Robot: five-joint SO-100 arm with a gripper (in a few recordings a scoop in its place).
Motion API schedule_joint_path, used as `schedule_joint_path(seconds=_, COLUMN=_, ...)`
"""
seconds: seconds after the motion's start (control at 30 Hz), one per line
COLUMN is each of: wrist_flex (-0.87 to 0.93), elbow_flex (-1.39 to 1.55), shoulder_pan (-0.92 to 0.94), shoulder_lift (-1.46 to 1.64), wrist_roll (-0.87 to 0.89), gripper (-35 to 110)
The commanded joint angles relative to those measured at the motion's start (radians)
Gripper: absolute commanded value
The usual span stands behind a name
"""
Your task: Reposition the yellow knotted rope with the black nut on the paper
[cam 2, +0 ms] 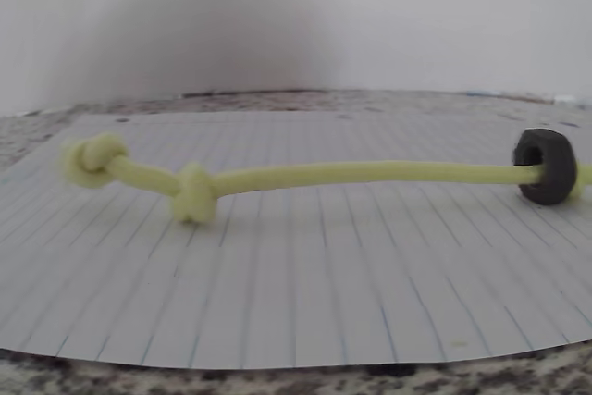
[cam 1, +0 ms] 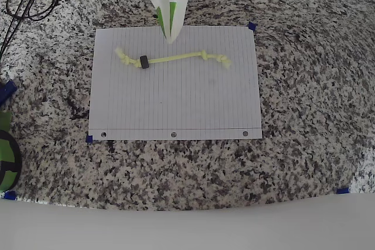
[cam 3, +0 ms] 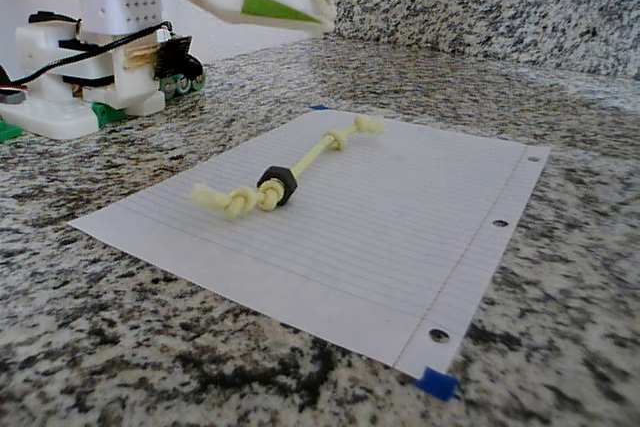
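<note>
On the paper (cam 1: 176,98), taken as landmark throughout: yellow knotted rope (cam 1: 176,58) stretched across its upper half in the overhead view, roughly parallel to the far long edge, lying fully on the sheet, with knots toward both ends. Black nut (cam 1: 144,62) threaded on the cord toward the left end in that view, just beside the left knots, resting on the sheet. Three punched holes along the near long edge, opposite the rope. Above the far edge, slightly left of centre, white-and-green gripper (cam 1: 170,34) raised off the sheet, tips pointing toward the rope, touching nothing and holding nothing; fingers close together in the fixed view (cam 3: 325,13), with at most a narrow gap. From the wrist view, rope (cam 2: 305,176) unobstructed across the lined sheet (cam 2: 296,293), nut (cam 2: 546,166) at right, two knots at left. Around the sheet: speckled granite countertop (cam 1: 304,133), blue tape pieces (cam 1: 252,26) at several corners, black cables (cam 1: 26,1) well beyond the top-left corner, a dark round object with green (cam 1: 7,159) past the left edge. Beyond the far edge in the fixed view, white arm base (cam 3: 90,57) and granite backsplash (cam 3: 480,17).
</note>
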Motion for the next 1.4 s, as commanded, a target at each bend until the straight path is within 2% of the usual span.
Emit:
schedule_joint_path(seconds=0.0, wrist_flex=0.103, elbow_flex=-0.017, shoulder_pan=0.015, shoulder_lift=0.037, wrist_roll=-0.189, gripper=0)
schedule_joint_path(seconds=0.23, wrist_flex=0.367, elbow_flex=-0.015, shoulder_pan=0.057, shoulder_lift=0.075, wrist_roll=-0.445, gripper=0)
schedule_joint_path(seconds=0.43, wrist_flex=0.572, elbow_flex=-0.002, shoulder_pan=0.048, shoulder_lift=0.095, wrist_roll=-0.474, gripper=0)
schedule_joint_path(seconds=1.37, wrist_flex=0.618, elbow_flex=0.037, shoulder_pan=0.101, shoulder_lift=0.098, wrist_roll=-0.477, gripper=0)
